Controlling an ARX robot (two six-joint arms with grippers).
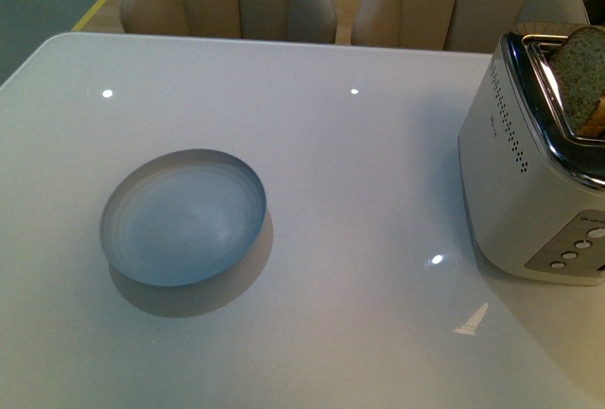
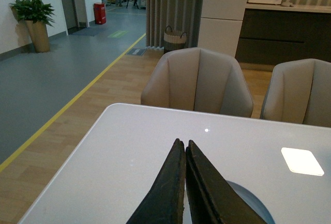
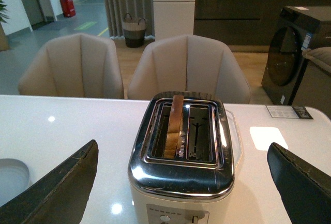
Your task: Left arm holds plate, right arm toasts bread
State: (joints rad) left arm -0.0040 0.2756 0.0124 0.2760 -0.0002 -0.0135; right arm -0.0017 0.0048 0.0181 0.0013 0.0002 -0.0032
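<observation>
On the near left of the white desk (image 1: pixel 359 192) the plate (image 1: pixel 183 217) is seen in the front view, empty and resting flat, with neither arm in that picture. At the right edge of the same view the toaster (image 1: pixel 529 182) is cut off by the frame, and the bread (image 1: pixel 581 74) is shown only as a speckled face with a brown crust edge rising out of a slot.

The left gripper (image 2: pixel 184 182) is shown only by the left wrist view: its dark fingers (image 2: pixel 168 188) are pressed together with almost no gap and nothing is held between them. Just beyond and beside them a small arc of the plate (image 2: pixel 256 203) is visible on the desk, not touched by the fingers.

The right gripper (image 3: pixel 183 182) is shown only by the right wrist view, with its fingers (image 3: pixel 62 188) spread wide to either side of the toaster (image 3: pixel 181 177) and apart from it, holding nothing. From this view both slots are seen from above: the bread (image 3: pixel 175 125) stands on edge in the left slot, and the other slot is bare. A sliver of the plate (image 3: pixel 10 180) appears at the far left edge.

Beyond the far edge of the desk two beige chairs (image 3: pixel 189 69) are seen in every view.
</observation>
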